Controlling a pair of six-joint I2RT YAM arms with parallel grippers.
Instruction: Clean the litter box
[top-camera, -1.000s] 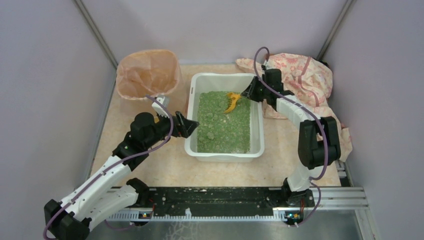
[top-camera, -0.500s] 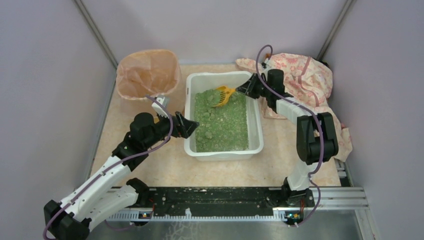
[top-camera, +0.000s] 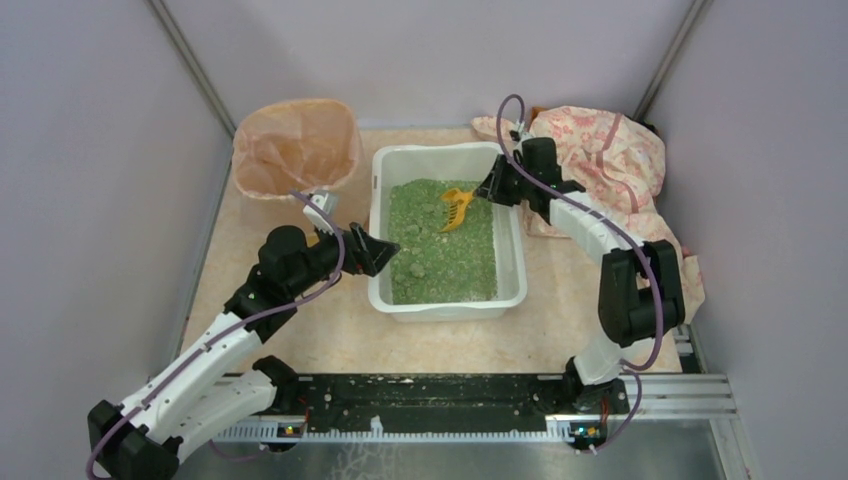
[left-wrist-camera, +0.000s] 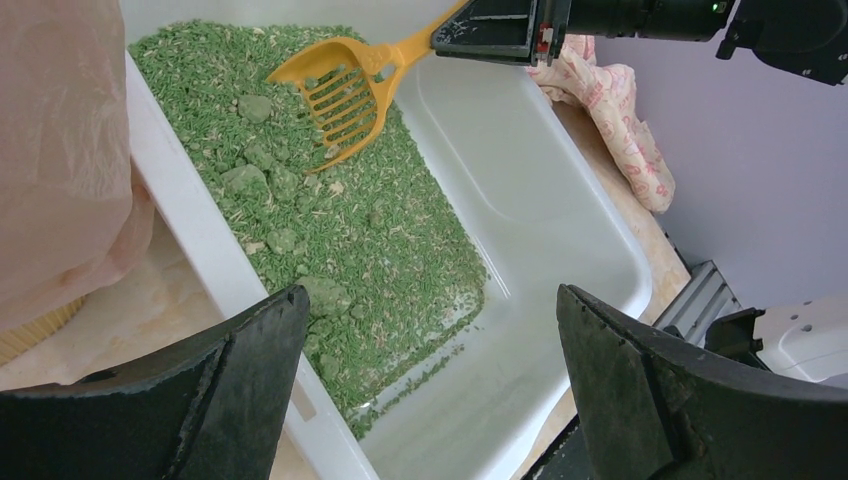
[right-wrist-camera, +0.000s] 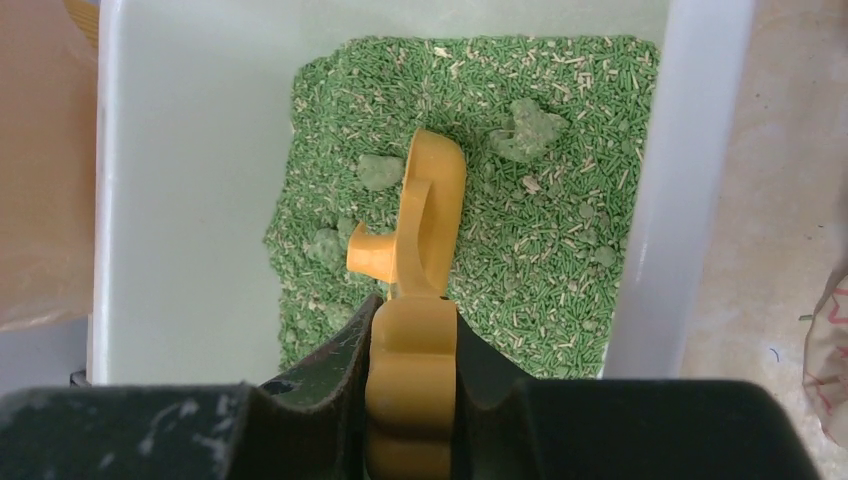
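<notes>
Just beneath right end effector (top-camera: 490, 188), litter box (top-camera: 446, 309), scoop (top-camera: 455, 208) clamped.

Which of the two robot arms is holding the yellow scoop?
The right gripper, shut on the orange-yellow slotted plastic scoop; the left gripper hangs open.

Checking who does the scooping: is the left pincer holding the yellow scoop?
No, the scoop is clamped by its handle in the right pincer; the left pincer stands open and empty.
</notes>
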